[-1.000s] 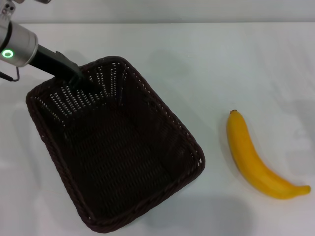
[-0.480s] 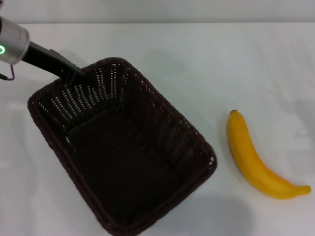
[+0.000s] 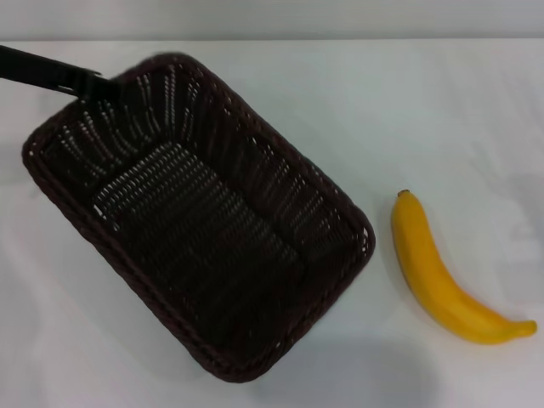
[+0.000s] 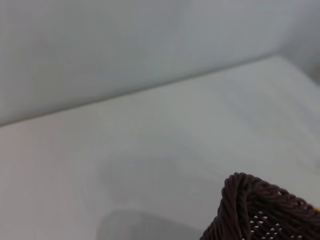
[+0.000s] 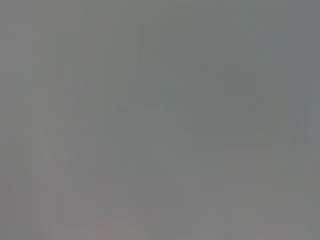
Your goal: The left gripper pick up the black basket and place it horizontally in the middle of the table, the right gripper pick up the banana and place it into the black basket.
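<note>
The black basket point(image 3: 200, 225) hung slantwise above the white counter point(image 3: 442, 102), its far left corner gripped at the rim by the left claw point(image 3: 95, 85), which reached in from the left edge. The banana point(image 3: 442, 276) lay apart to its right, untouched. The right claw was nowhere visible.

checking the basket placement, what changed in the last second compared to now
The left gripper, gripping the black basket's far rim, has risen, swinging the basket round so its near end has shifted right toward the banana. The banana lies unmoved on the table.
</note>
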### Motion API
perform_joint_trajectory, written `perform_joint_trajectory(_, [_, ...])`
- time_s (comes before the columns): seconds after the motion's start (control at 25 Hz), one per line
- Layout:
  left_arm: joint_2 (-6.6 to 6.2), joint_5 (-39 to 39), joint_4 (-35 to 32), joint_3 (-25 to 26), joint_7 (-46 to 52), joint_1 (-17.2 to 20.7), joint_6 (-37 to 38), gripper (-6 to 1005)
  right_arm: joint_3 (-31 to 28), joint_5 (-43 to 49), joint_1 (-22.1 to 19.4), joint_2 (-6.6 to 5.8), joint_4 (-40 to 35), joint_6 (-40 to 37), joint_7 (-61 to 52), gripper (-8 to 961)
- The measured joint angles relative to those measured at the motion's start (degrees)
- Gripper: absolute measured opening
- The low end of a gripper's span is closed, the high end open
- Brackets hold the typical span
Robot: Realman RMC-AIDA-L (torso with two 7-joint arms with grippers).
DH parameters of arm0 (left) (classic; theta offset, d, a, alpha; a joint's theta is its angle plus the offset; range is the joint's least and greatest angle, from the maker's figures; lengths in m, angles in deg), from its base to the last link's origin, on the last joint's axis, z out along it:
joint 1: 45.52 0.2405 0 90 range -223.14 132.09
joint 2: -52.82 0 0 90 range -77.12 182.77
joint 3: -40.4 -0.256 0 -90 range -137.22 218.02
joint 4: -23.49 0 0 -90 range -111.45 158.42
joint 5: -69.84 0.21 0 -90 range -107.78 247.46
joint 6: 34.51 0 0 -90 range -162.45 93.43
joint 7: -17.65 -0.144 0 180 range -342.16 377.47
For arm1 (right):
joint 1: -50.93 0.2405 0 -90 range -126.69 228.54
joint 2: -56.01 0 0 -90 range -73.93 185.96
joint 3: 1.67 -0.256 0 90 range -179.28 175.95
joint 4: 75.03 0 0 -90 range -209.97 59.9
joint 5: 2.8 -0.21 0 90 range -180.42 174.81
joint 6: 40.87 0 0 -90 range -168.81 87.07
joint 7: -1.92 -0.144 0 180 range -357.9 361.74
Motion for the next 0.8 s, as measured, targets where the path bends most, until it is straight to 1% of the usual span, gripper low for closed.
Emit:
perform_joint_trajectory(0.04, [-0.14,-1.23,-0.38,0.13,0.09,0.63,-0.65,183,0.00,-0.01,-0.03,0.00,0.00,0.03,0.00,870])
perform_joint_trajectory(0.2, [-1.40,-9.22,-0.95,0.19,1.40,4.22,-2.76,184,0.00,0.00,-0.04,0.00,0.00,0.07,-0.03,870])
perform_joint_trajectory(0.32, [-2.02,-13.21,-1.03,0.24,3.58,6.61,-2.72,184,0.00,0.24,0.07,0.00,0.00,0.09,-0.04,870])
perform_joint_trajectory(0.36, [-2.02,-13.21,-1.03,0.24,3.58,6.61,-2.72,187,0.01,0.30,0.11,0.00,0.00,0.10,-0.05,870])
perform_joint_trajectory(0.44, [-2.39,-18.10,-1.09,0.47,6.02,9.65,-1.53,194,0.05,0.39,0.18,0.00,0.00,0.11,-0.03,870])
perform_joint_trajectory(0.52, [-2.42,-20.59,-1.11,1.72,7.36,11.64,-0.68,201,0.06,0.40,0.20,0.00,0.00,0.13,0.02,869])
perform_joint_trajectory(0.56, [-2.42,-20.59,-1.11,1.72,7.36,11.64,-0.68,204,0.04,0.40,0.20,0.00,0.00,0.13,0.04,869])
perform_joint_trajectory(0.6, [-2.28,-21.06,-1.04,2.80,8.20,12.44,-0.24,208,0.02,0.41,0.21,0.00,0.00,0.14,0.04,869])
perform_joint_trajectory(0.68, [-1.77,-21.30,-0.73,4.67,9.95,13.77,1.13,214,0.01,0.42,0.22,0.00,0.03,0.15,0.06,869])
perform_joint_trajectory(0.8, [-0.86,-21.83,-0.17,6.16,11.32,15.29,3.77,224,0.00,0.43,0.28,-0.06,0.13,0.15,0.19,869])
